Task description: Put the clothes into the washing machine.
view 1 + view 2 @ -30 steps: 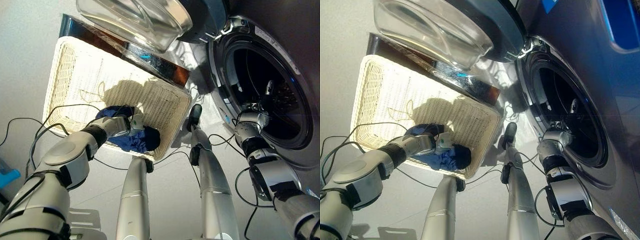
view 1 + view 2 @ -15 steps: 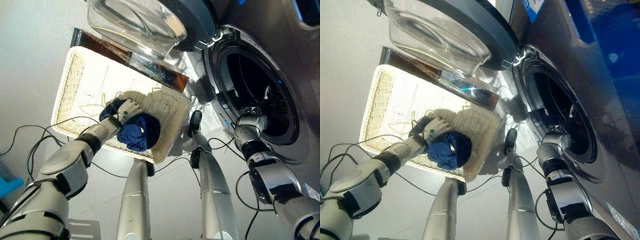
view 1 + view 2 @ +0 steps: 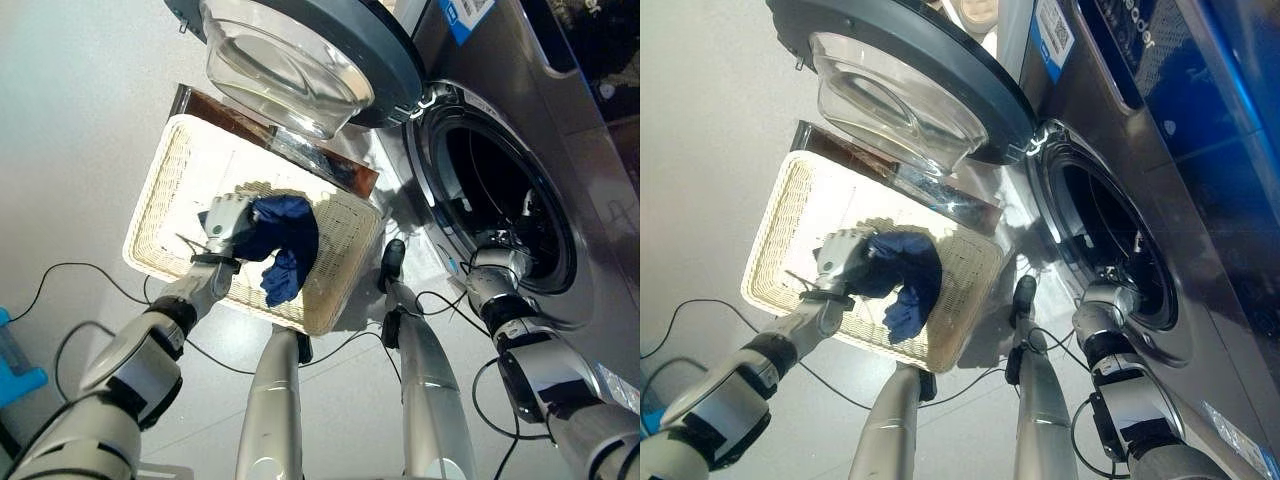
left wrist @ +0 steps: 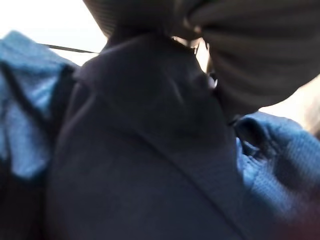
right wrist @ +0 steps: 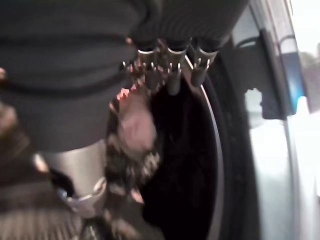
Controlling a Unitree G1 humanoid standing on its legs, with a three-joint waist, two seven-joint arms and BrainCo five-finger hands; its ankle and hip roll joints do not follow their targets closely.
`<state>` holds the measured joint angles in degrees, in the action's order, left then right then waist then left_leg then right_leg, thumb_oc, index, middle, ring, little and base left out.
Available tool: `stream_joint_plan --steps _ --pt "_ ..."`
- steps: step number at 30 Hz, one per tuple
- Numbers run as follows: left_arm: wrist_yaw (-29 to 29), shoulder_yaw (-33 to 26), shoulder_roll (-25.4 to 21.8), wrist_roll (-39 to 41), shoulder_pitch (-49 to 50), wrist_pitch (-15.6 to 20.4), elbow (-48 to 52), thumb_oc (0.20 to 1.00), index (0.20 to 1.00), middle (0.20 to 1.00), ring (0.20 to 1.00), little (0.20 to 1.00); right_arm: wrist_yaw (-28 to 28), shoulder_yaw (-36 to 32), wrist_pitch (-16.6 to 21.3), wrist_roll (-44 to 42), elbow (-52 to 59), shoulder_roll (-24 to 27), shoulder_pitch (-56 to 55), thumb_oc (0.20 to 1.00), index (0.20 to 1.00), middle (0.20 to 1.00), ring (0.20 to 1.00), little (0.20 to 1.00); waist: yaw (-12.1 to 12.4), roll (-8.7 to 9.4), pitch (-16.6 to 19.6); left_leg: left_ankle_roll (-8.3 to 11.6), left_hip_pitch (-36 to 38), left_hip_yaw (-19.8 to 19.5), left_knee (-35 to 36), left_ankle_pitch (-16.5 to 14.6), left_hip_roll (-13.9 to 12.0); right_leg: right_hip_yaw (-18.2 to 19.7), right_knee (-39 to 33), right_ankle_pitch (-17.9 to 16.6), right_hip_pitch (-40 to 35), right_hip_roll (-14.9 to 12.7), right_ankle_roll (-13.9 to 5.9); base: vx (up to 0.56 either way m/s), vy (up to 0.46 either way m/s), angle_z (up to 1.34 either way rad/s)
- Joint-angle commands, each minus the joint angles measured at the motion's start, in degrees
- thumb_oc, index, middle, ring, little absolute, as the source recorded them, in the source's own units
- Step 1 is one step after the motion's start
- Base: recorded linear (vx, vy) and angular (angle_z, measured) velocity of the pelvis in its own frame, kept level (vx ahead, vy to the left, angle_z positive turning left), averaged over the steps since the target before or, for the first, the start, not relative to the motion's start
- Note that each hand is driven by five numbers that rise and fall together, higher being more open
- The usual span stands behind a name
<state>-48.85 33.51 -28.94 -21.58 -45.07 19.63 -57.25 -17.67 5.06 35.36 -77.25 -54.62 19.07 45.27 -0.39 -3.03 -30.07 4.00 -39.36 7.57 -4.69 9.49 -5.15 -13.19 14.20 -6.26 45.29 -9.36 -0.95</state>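
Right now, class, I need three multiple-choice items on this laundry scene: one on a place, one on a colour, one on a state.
1. Where is the garment?
A. Inside the drum
B. Held over the wicker basket
C. On the floor

2. What colour is the garment?
A. Dark blue
B. Red
C. White

3. How is the washing machine door?
A. Shut
B. Swung open
C. Removed

Key:
1 B, the left hand grips the garment above the wicker basket.
2 A, the cloth is dark blue in both eye views.
3 B, the washing machine door stands clear of the drum opening.
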Motion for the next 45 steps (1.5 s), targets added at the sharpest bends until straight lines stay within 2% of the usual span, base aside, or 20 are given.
stream_joint_plan --steps 1,3,6,7,9,11,13,14,17,22,23,27,31,33,36,40,42,45 --pt "-0.72 -2.82 1.52 0.78 -0.74 2.67 2.51 0.2 0.2 0.2 0.2 0.2 -0.66 0.4 0.06 8.06 4.41 0.79 -1.45 1.0 1.0 1.0 1.0 1.0 1.45 -0.97 0.28 2.74 -1.11 1.33 -0.92 -1.2 -0.08 -1.95 4.48 2.7 -1.31 -1.19 -6.22 0.0 0.0 0.0" --pt "0.68 -4.13 2.27 1.09 1.67 2.82 5.14 0.2 0.2 0.2 0.2 0.2 6.45 3.06 -2.02 13.86 8.21 -0.14 -4.49 1.0 1.0 1.0 1.0 1.0 1.19 -0.67 0.28 2.47 -0.01 1.34 -0.97 -1.82 -0.02 -1.84 5.24 3.55 -1.88 -1.03 -6.09 0.0 0.0 0.0" --pt "1.17 -4.97 2.09 1.66 2.67 3.6 6.55 0.2 0.2 0.2 0.2 0.2 11.58 5.88 -3.13 19.09 10.81 0.09 -6.39 1.0 1.0 1.0 1.0 1.0 0.9 -0.42 0.28 2.4 0.16 1.47 -0.94 -1.76 -0.06 -1.78 5.26 3.61 -1.94 -0.92 -6.04 0.0 0.0 0.0" --pt "1.46 -5.66 1.91 1.51 3.62 4.46 7.77 0.2 0.2 0.2 0.2 0.2 15.09 9.02 -3.57 27.03 13.11 0.74 -7.86 1.0 1.0 1.0 1.0 1.0 0.77 -0.22 0.28 2.33 0.08 1.55 -1.06 -1.7 -0.12 -1.8 5.3 3.63 -1.89 -0.88 -6.05 0.0 0.0 0.0" --pt "1.5 -6.14 1.74 1.31 4.28 4.97 8.68 0.2 0.2 0.2 0.2 0.2 16.43 11.45 -3.3 33.9 14.52 1.73 -8.71 1.0 1.0 1.0 1.0 1.0 0.65 -0.02 0.28 2.31 0.06 1.6 -1.22 -1.71 -0.17 -1.83 5.32 3.65 -1.91 -0.94 -6.09 0.0 0.0 0.0" --pt "0.57 -6.74 1.26 0.84 5.06 7.06 10.36 0.2 0.2 0.2 0.2 0.2 15.99 16.62 -4.03 48.75 16.23 4.79 -9.0 1.0 1.0 1.0 1.0 1.0 0.72 0.23 0.28 2.28 -0.09 1.74 -1.78 -1.81 -0.26 -2.07 5.63 3.73 -1.84 -1.16 -6.27 0.0 -0.016 0.01" --pt "0.09 -7.01 0.64 0.24 5.03 9.66 10.79 0.2 0.2 0.2 0.2 0.2 16.21 19.07 -4.01 53.97 15.03 7.03 -8.1 1.0 1.0 1.0 1.0 1.0 1.02 0.31 0.28 2.29 -0.26 1.71 -2.36 -2.01 -0.34 -2.46 5.99 3.91 -1.83 -1.47 -6.39 0.01 -0.019 0.01" --pt "0.1 -7.07 0.61 0.25 4.81 9.67 10.76 0.2 0.2 0.2 0.2 0.2 16.2 19.04 -4.01 53.98 14.99 7.05 -7.86 1.0 1.0 1.0 1.0 1.0 1.03 0.27 0.28 2.26 -0.62 1.67 -2.41 -1.85 -0.38 -2.5 5.88 3.67 -1.56 -1.41 -6.33 0.0 0.0 0.0" --pt "0.14 -6.31 0.3 0.09 4.84 15.09 11.53 0.2 0.2 0.2 0.2 0.2 17.26 23.58 -2.92 59.6 12.89 9.69 -5.33 1.0 1.0 1.0 1.0 1.0 1.67 0.26 0.28 2.25 -0.82 1.15 -3.13 -2.27 -0.24 -2.93 6.04 4.0 -1.85 -1.79 -6.5 0.0 -0.029 0.02" --pt "0.95 -4.28 -0.34 0.25 4.16 18.03 14.64 0.2 0.2 0.2 0.2 0.2 21.02 26.3 -3.74 59.2 13.04 10.51 -2.64 1.0 1.0 1.0 1.0 1.0 2.25 -0.05 0.28 2.26 -1.29 0.66 -3.6 -2.52 0.02 -3.24 6.21 4.08 -1.68 -2.09 -6.61 0.0 -0.036 0.03" --pt "2.95 -3.3 -1.02 1.46 3.95 20.12 17.22 0.2 0.2 0.2 0.2 0.2 23.6 27.4 -5.69 58.09 13.09 11.2 -0.89 1.0 1.0 1.0 1.0 1.0 2.74 -0.25 0.28 2.33 -1.37 0.34 -3.91 -2.65 0.16 -3.57 6.38 4.1 -1.77 -2.45 -6.72 0.0 -0.032 0.08" --pt "5.31 -1.98 -1.85 3.28 3.56 22.42 19.73 0.2 0.2 0.2 0.2 0.2 23.98 28.85 -6.94 57.19 12.93 11.78 0.51 1.0 1.0 1.0 1.0 1.0 3.19 -0.5 0.28 2.31 -1.31 0.21 -3.95 -2.55 0.17 -3.94 6.39 4.03 -1.97 -2.78 -6.72 0.0 -0.008 0.02" --pt "12.6 0.22 -2.76 8.69 3.19 25.5 24.79 0.2 0.2 0.2 0.2 0.2 25.61 29.23 -8.77 56.53 12.24 11.72 2.67 1.0 1.0 1.0 1.0 1.0 3.76 -1.04 0.28 2.15 -1.18 -0.16 -4.25 -2.8 0.56 -4.08 6.65 4.0 -2.17 -3.03 -6.76 0.0 -0.011 0.02" --pt "13.93 0.43 -2.84 9.73 3.08 25.7 25.47 0.2 0.2 0.2 0.2 0.2 25.85 29.31 -9.13 56.37 12.22 11.67 2.95 1.0 1.0 1.0 1.0 1.0 3.82 -1.11 0.28 2.14 -1.18 -0.17 -4.23 -2.79 0.58 -4.09 6.67 3.99 -2.16 -3.06 -6.76 0.0 -0.005 0.06" --pt "21.52 1.14 -2.93 16.36 2.92 27.07 28.76 0.2 0.2 0.2 0.2 0.2 26.58 29.55 -10.87 56.52 11.94 11.25 3.98 1.0 1.0 1.0 1.0 1.0 4.02 -1.51 0.28 2.07 -1.23 -0.37 -4.48 -2.92 0.81 -3.99 6.82 3.89 -2.08 -3.22 -6.75 0.0 -0.009 0.11" --pt "27.86 1.09 -2.85 23.38 3.18 28.44 31.12 0.2 0.2 0.2 0.2 0.2 27.75 29.7 -12.12 57.63 11.25 11.13 4.68 1.0 1.0 1.0 1.0 1.0 4.23 -1.78 0.28 1.94 -1.16 -0.49 -4.37 -2.95 1.0 -3.93 6.68 3.79 -2.1 -3.27 -6.74 -0.01 -0.009 0.08" --pt "33.76 0.26 -1.53 30.17 3.68 29.01 34.19 0.2 0.2 0.2 0.2 0.2 29.45 30.16 -12.97 59.41 9.52 10.54 5.6 1.0 1.0 1.0 1.0 1.0 4.61 -2.1 0.28 1.73 -1.15 -0.73 -4.35 -3.0 1.29 -4.04 6.61 3.68 -2.14 -3.42 -6.72 -0.01 -0.006 0.02" --pt "36.75 -0.1 -0.67 33.3 3.95 29.08 35.69 0.2 0.2 0.2 0.2 0.2 30.0 30.53 -13.03 60.09 8.72 10.1 5.99 1.0 1.0 1.0 1.0 1.0 4.82 -2.22 0.28 1.61 -1.14 -0.91 -4.33 -2.93 1.41 -4.09 6.63 3.51 -2.13 -3.52 -6.74 0.0 0.0 0.0"
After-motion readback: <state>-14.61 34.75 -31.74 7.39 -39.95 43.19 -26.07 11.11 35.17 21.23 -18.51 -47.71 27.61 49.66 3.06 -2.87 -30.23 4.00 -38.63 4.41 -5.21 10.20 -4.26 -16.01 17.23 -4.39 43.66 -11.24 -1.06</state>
